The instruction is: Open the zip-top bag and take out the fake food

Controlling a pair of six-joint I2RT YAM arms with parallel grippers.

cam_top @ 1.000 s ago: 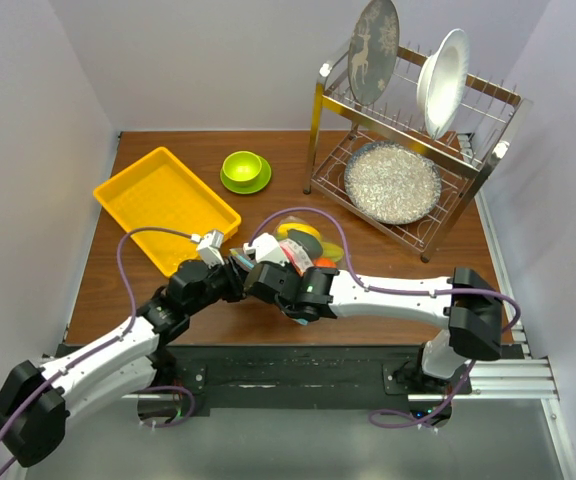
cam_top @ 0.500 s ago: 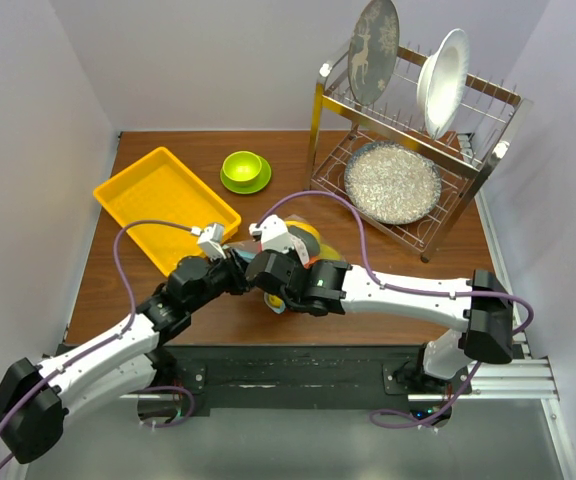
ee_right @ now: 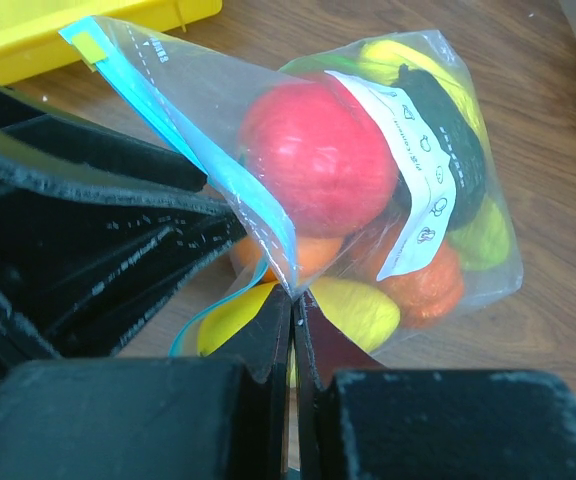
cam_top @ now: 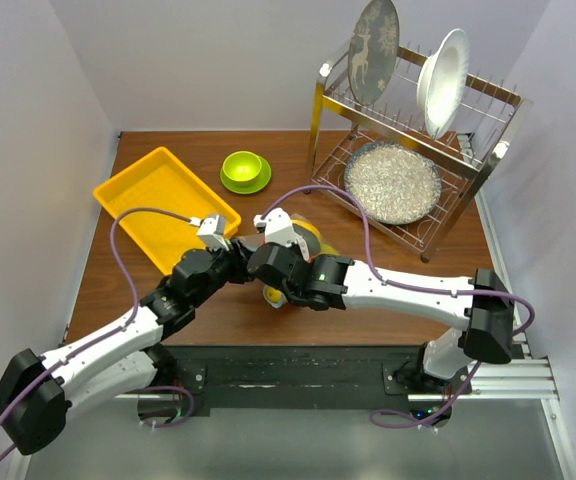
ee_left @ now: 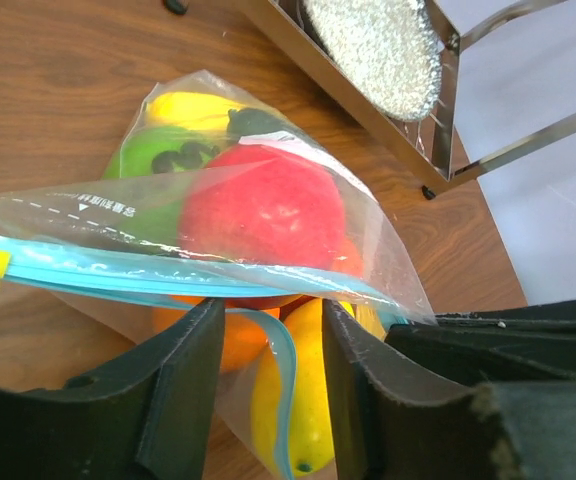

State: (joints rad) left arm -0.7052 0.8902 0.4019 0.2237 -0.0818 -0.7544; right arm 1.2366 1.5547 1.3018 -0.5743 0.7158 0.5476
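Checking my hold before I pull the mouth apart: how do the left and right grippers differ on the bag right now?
1. The left gripper has its jaws apart; the right gripper has its jaws pressed together.
2. The right gripper pinches the bag at its lip beside the blue zip strip; the left gripper only straddles a hanging loop of that strip, with no pinch visible.
Shared: both sit at the bag's mouth, and the fruit is inside.

The left claw [ee_left: 271,335] and right claw [ee_right: 293,318] now sit nearer the yellow tray [cam_top: 163,205] than a second ago; the right arm [cam_top: 398,288] hides more of the zip-top bag [cam_top: 311,237].
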